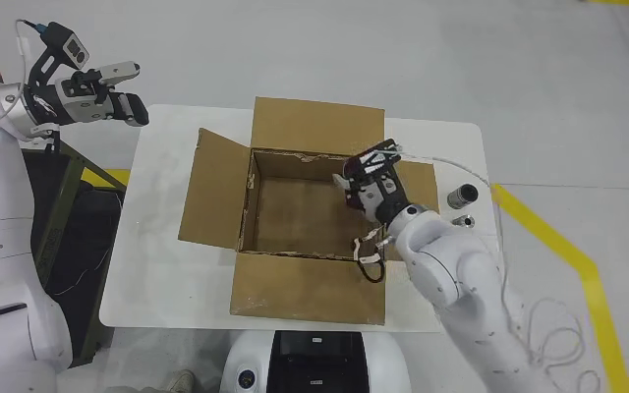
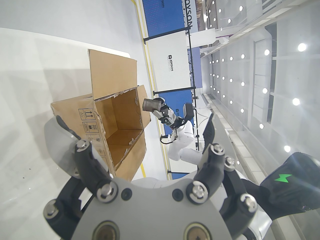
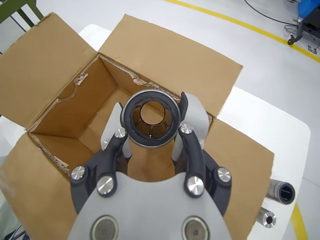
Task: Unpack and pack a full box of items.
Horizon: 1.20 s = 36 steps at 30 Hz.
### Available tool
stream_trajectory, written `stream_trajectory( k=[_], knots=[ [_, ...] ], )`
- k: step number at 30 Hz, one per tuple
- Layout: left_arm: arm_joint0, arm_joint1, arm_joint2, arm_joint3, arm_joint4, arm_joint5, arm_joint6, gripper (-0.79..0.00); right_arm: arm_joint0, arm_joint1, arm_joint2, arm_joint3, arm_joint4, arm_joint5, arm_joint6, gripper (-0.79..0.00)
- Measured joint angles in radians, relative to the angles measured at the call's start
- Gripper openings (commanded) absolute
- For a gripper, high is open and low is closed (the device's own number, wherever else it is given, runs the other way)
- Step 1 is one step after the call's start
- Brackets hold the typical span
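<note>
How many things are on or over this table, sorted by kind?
Cardboard box: 1
Metal cylinders: 3, one in the right gripper, two on the table beside the box
Total: 4

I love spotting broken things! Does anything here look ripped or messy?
Yes. The brown cardboard box has ragged, torn edges around its opening, with loose paper strips peeling at one corner. Nothing looks spilled. The grey metal cylinder is held in the right end effector above the box.
</note>
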Motion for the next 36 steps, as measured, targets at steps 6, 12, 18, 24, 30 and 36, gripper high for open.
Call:
stream_trajectory(
  k=[6, 12, 18, 24, 30, 36],
  knots=[
    [0.0, 0.0, 0.0, 0.0, 0.0, 0.0, 0.0, 0.0, 0.094, -0.028, -0.115, 0.113, -0.004, 0.035, 0.034, -0.785],
    [0.0, 0.0, 0.0, 0.0, 0.0, 0.0, 0.0, 0.0, 0.176, -0.06, -0.216, 0.231, 0.002, 0.062, 0.055, -0.785],
    [0.0, 0.0, 0.0, 0.0, 0.0, 0.0, 0.0, 0.0, 0.235, -0.09, -0.273, 0.335, 0.033, 0.086, 0.062, -0.785],
    [0.0, 0.0, 0.0, 0.0, 0.0, 0.0, 0.0, 0.0, 0.282, -0.119, -0.314, 0.424, 0.055, 0.101, 0.051, -0.785],
    [0.0, 0.0, 0.0, 0.0, 0.0, 0.0, 0.0, 0.0, 0.319, -0.144, -0.338, 0.497, 0.078, 0.108, 0.046, -0.785],
    [0.0, 0.0, 0.0, 0.0, 0.0, 0.0, 0.0, 0.0, 0.344, -0.165, -0.356, 0.562, 0.099, 0.103, 0.039, -0.785]
  ],
)
